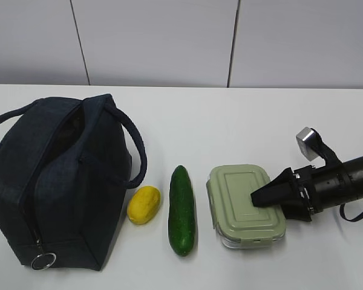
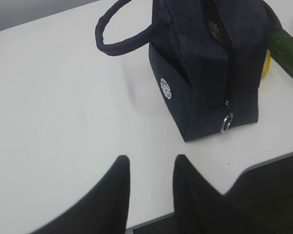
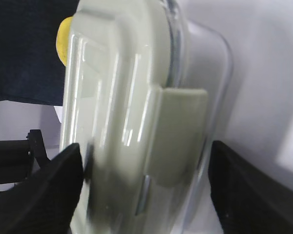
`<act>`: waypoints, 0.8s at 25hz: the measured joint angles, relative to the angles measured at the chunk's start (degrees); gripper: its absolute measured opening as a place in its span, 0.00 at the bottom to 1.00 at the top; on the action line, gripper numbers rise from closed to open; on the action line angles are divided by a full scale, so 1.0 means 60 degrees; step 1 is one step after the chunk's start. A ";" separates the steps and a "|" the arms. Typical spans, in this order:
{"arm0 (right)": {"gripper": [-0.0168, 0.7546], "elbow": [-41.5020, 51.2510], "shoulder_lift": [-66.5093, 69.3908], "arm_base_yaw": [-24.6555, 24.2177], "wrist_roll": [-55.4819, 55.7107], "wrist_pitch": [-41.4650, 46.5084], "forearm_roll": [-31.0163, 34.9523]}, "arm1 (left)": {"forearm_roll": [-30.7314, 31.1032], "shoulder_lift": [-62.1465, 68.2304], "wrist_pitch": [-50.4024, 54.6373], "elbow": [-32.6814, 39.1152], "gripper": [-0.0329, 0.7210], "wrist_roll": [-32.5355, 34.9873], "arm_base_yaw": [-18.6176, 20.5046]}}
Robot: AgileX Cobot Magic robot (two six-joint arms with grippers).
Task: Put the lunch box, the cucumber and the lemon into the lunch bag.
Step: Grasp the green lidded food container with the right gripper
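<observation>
The lunch box (image 1: pixel 245 205), clear with a sage-green lid, lies on the white table at the right. My right gripper (image 1: pixel 257 199) reaches in from the right and is open, with one finger over the lid and the other on the base side. In the right wrist view the box (image 3: pixel 127 97) fills the space between the jaws (image 3: pixel 144 161); the base-side finger stands a little apart from it. The cucumber (image 1: pixel 182 209) and the lemon (image 1: pixel 144 205) lie between the box and the navy lunch bag (image 1: pixel 54 181), whose top is unzipped. My left gripper (image 2: pixel 150 161) is open and empty, well short of the bag (image 2: pixel 205 63).
The bag's metal ring pull (image 1: pixel 43 261) hangs at its front lower corner. Its loop handle (image 1: pixel 136 151) arches toward the lemon. The table's front edge (image 2: pixel 263 163) runs close to my left gripper. A wall stands behind the table.
</observation>
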 joint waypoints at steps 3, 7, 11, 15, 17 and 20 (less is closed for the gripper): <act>0.80 -0.0022 0.0089 0.0037 -0.0165 0.0080 0.0143 | 0.0000 0.0000 0.0000 0.0000 0.31 0.0000 0.0000; 0.79 -0.0022 0.0109 0.0037 -0.0245 0.0094 0.0179 | 0.0000 0.0000 0.0000 0.0000 0.31 0.0000 0.0000; 0.71 -0.0022 0.0126 0.0037 -0.0245 0.0147 0.0179 | 0.0000 0.0000 0.0000 0.0000 0.31 0.0000 0.0000; 0.61 -0.0022 0.0126 0.0037 -0.0245 0.0240 0.0179 | 0.0000 0.0000 0.0000 0.0000 0.31 0.0000 0.0000; 0.57 -0.0043 0.0126 0.0037 -0.0266 0.0302 0.0179 | 0.0000 0.0000 0.0000 0.0000 0.31 0.0000 0.0000; 0.54 -0.0043 0.0126 0.0037 -0.0279 0.0359 0.0179 | 0.0000 0.0000 0.0000 0.0000 0.31 0.0000 0.0000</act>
